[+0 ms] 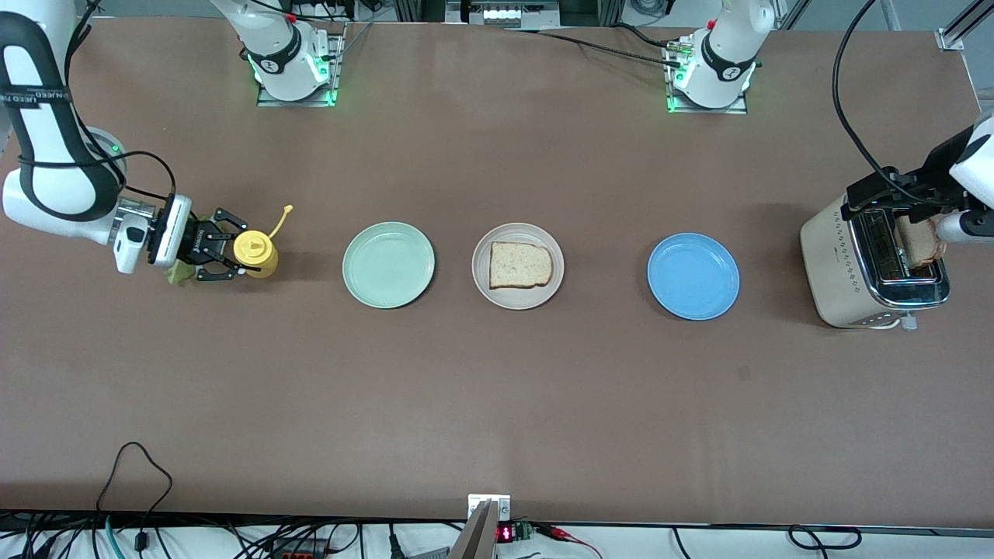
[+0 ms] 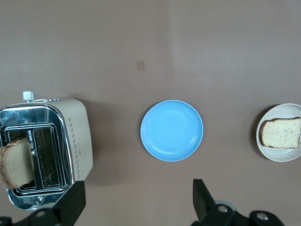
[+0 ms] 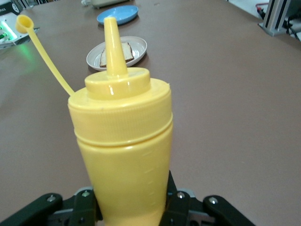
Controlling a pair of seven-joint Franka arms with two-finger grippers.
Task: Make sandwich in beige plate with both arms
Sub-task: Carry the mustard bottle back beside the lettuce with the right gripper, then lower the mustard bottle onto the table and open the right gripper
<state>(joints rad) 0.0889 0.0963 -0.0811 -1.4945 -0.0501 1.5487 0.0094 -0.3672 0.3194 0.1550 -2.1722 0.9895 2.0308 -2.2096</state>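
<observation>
One pale tan bread slice (image 1: 520,265) lay in the round beige plate (image 1: 482,281) at the middle of the brown table (image 1: 497,388). A second slice (image 1: 922,242) stood in the cream toaster (image 1: 835,272) at the left arm's end, and the green lettuce leaf (image 1: 180,273) waited at the right arm's end — most of the job remained. The right gripper (image 1: 231,254) clasped the yellow squeeze bottle (image 1: 256,253); the left gripper (image 2: 136,202) hung spread wide over the toaster, empty.

Toaster (image 1: 842,264), yellow bottle (image 1: 256,254) (cap off), three plates
</observation>
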